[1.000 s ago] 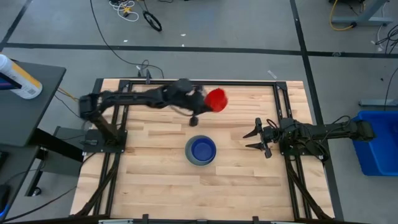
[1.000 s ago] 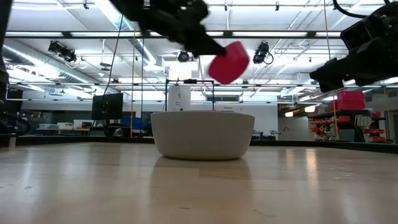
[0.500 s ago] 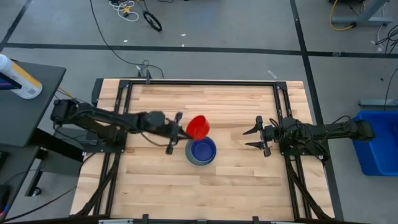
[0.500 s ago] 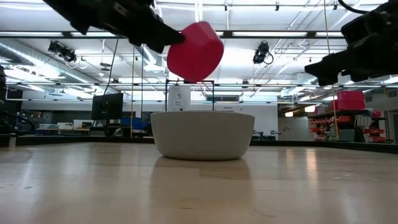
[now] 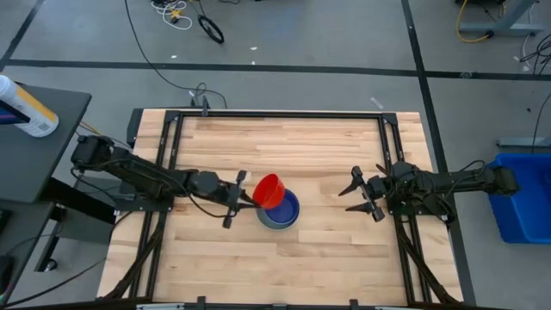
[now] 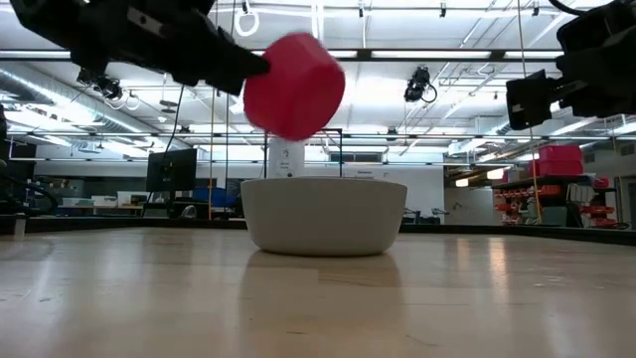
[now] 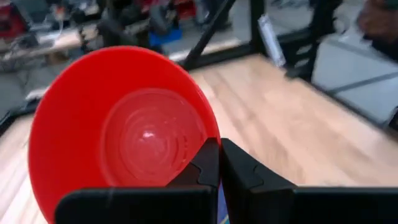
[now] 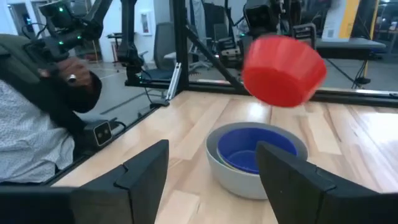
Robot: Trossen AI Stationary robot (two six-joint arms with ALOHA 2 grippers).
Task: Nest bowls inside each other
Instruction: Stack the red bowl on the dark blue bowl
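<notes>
Left tool [image 5: 244, 195] clamped on round red plastic bowl [image 5: 269, 190]'s rim; level it, centre over dark blue plastic bowl [image 5: 282, 207] nested in grey plastic bowl [image 8: 219, 163], lower, release; right tool [image 5: 359, 194] waiting, fingers apart.

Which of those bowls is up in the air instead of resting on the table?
The red bowl. The left gripper pinches its rim, tilted, above the stack. The grey bowl sits on the table with the dark blue bowl nested inside it.

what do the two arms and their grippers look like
Both arms are dark, nearly black, slim and jointed, with thin cables along them. The left gripper and right gripper each end in two matte black fingers, angular, without visible markings.
</notes>
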